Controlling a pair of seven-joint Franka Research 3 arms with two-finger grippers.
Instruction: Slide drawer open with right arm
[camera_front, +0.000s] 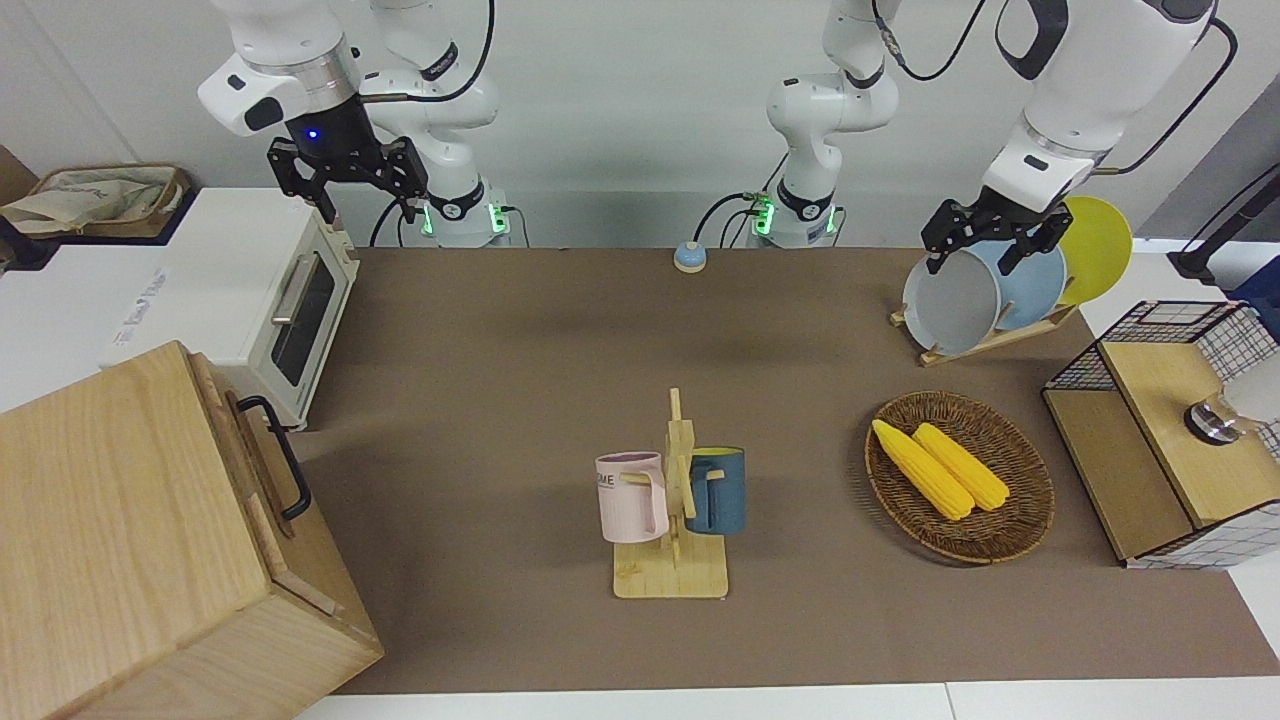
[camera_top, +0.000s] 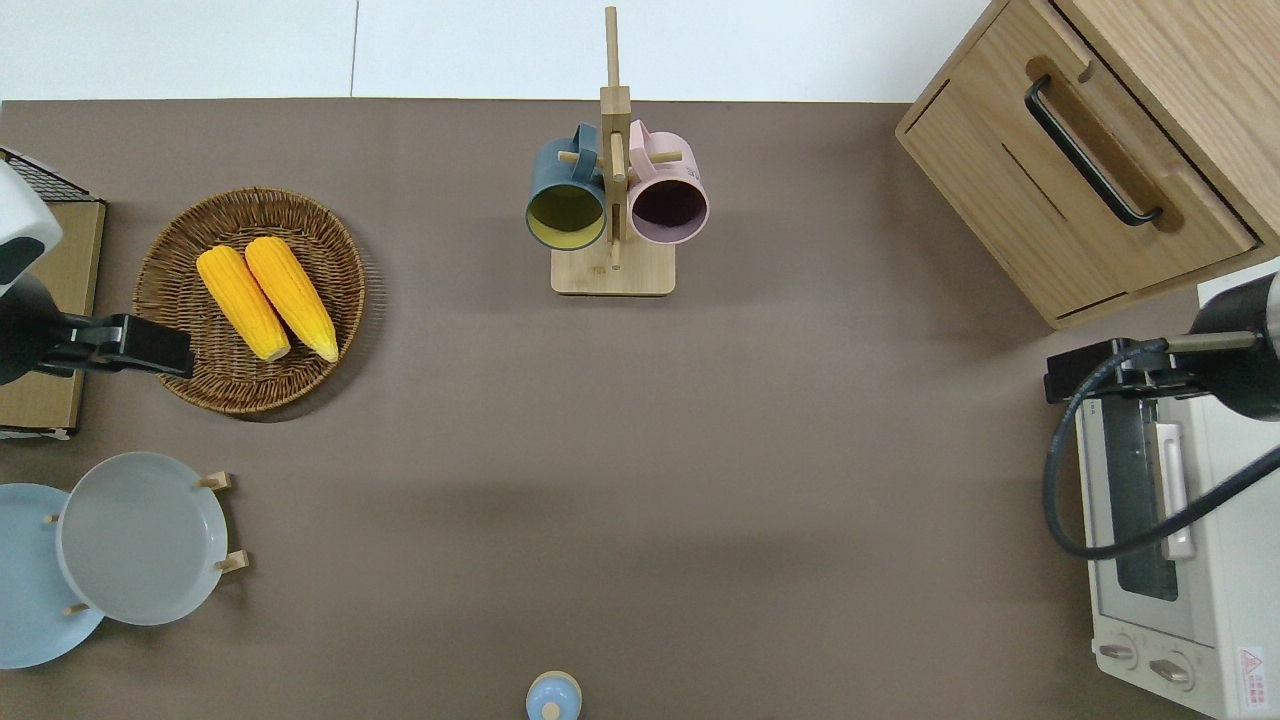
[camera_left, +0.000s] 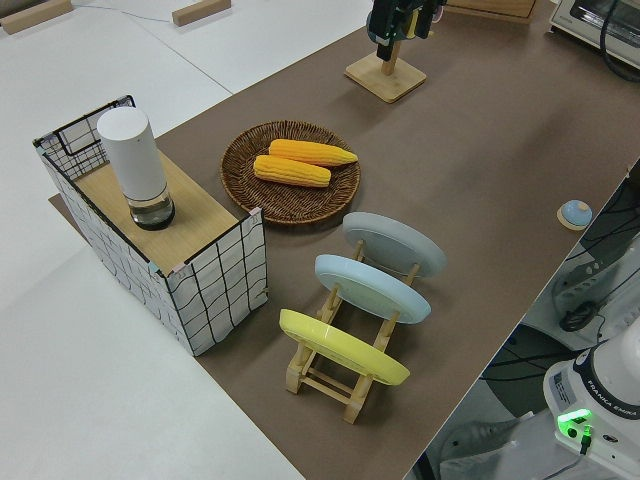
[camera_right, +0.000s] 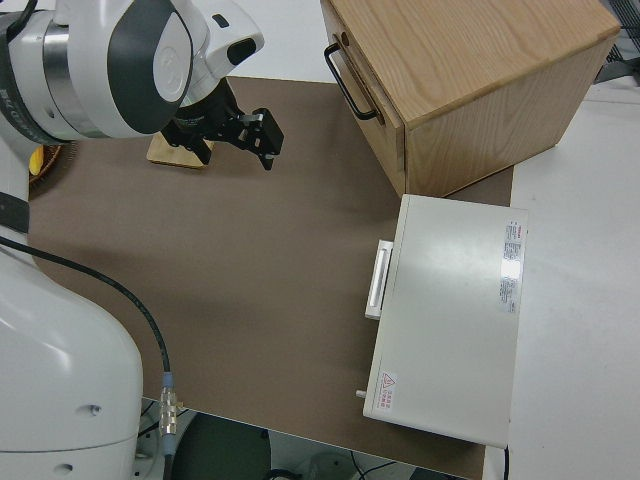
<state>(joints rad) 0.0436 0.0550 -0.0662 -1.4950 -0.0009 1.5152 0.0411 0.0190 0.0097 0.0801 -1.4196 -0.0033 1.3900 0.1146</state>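
The drawer (camera_front: 262, 470) is the shallow light-wood front with a black bar handle (camera_front: 283, 462) on the large wood cabinet (camera_front: 120, 540) at the right arm's end of the table. It looks shut, its front about flush with the cabinet. It also shows in the overhead view (camera_top: 1100, 190) and the right side view (camera_right: 362, 95). My right gripper (camera_front: 350, 185), with the blue wrist light, is open and empty. It hangs in the air over the front edge of the white toaster oven (camera_top: 1150, 520), as the overhead view (camera_top: 1065, 375) shows, apart from the handle. The left arm is parked.
The toaster oven (camera_front: 250, 290) stands beside the cabinet, nearer to the robots. A mug rack (camera_front: 675, 500) with two mugs stands mid-table. A wicker basket (camera_front: 1030, 500) with corn, a plate rack (camera_front: 985, 290) and a wire-mesh box (camera_front: 1170, 450) are at the left arm's end.
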